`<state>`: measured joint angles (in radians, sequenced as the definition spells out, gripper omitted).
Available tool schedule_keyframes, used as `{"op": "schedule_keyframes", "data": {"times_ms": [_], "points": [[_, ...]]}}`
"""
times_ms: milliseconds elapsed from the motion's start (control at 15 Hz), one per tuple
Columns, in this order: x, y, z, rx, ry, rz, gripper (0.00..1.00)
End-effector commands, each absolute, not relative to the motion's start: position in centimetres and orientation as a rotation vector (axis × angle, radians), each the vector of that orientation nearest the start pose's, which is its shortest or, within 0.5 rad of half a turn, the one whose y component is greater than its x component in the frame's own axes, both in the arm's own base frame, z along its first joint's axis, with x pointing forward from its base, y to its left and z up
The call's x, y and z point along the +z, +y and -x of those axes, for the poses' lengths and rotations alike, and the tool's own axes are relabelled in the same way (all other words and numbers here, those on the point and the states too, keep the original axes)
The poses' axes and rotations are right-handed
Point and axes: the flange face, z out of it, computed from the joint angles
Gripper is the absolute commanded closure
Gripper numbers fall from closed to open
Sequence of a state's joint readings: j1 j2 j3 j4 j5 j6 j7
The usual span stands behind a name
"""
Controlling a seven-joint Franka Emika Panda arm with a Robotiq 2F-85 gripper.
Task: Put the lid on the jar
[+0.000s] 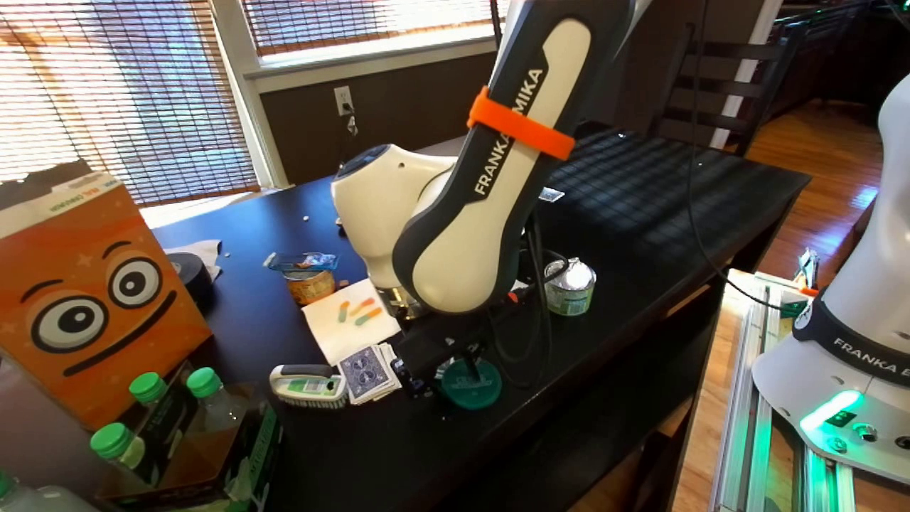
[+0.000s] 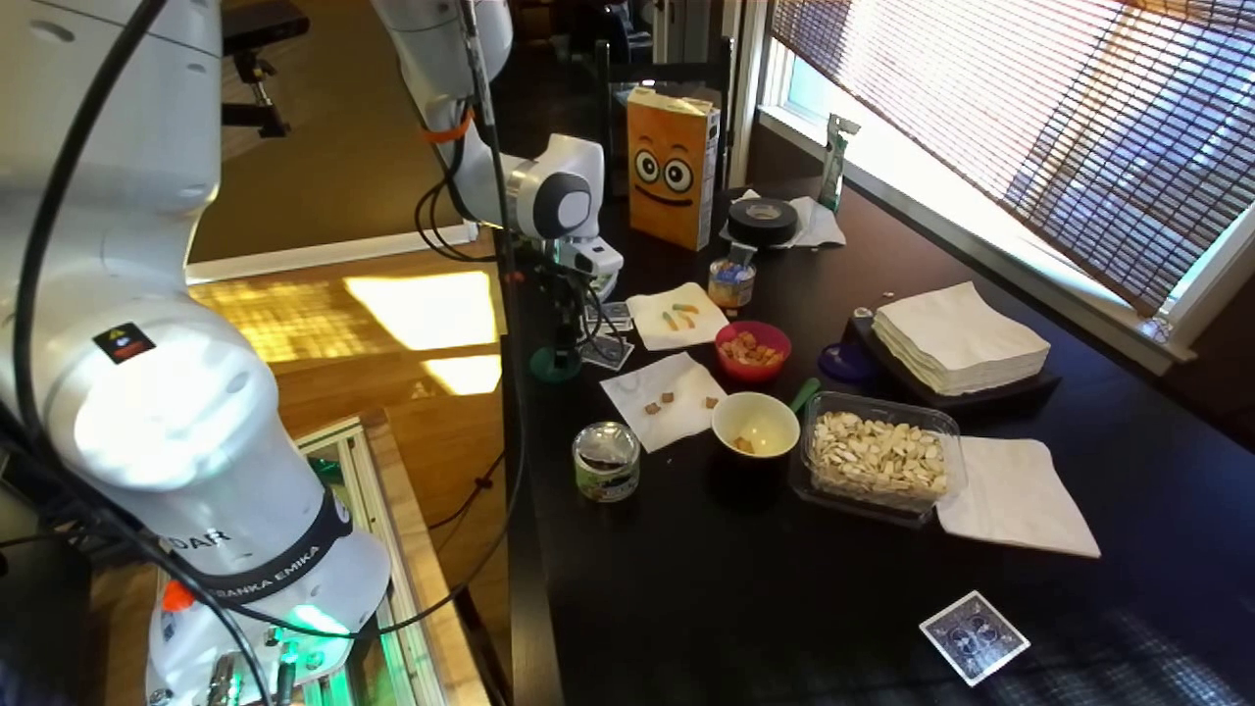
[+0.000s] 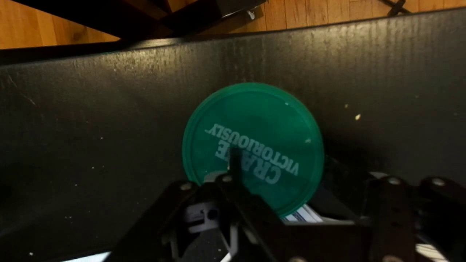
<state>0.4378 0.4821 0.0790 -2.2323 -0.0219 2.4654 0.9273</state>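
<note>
Currently, we are holding the gripper low over the black table, its fingers standing spread apart; in the wrist view, one of them is overlapping the lid. We are finding it impossible to judge whether finger and lid are touching. The lid is lying flat near the table's edge, and we are reading pale, upside-down lettering on its green face. Just beside it, playing cards are lying, and a brush is resting next to them. Well apart from the lid, we are seeing the jar standing upright on the table, its top gleaming in both exterior views. A napkin is lying just beside it.
</note>
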Motion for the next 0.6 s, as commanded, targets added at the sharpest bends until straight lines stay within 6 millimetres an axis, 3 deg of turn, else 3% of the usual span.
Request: {"op": "schedule_keyframes", "data": {"times_ms": [0,267,533], "points": [[12.62,25.93,-44.86,0.351,0.633,3.229,0.72],[12.89,26.36,-45.23,0.346,0.618,3.220,0.98],[12.94,26.15,-45.15,0.346,0.627,3.220,0.98]]}}
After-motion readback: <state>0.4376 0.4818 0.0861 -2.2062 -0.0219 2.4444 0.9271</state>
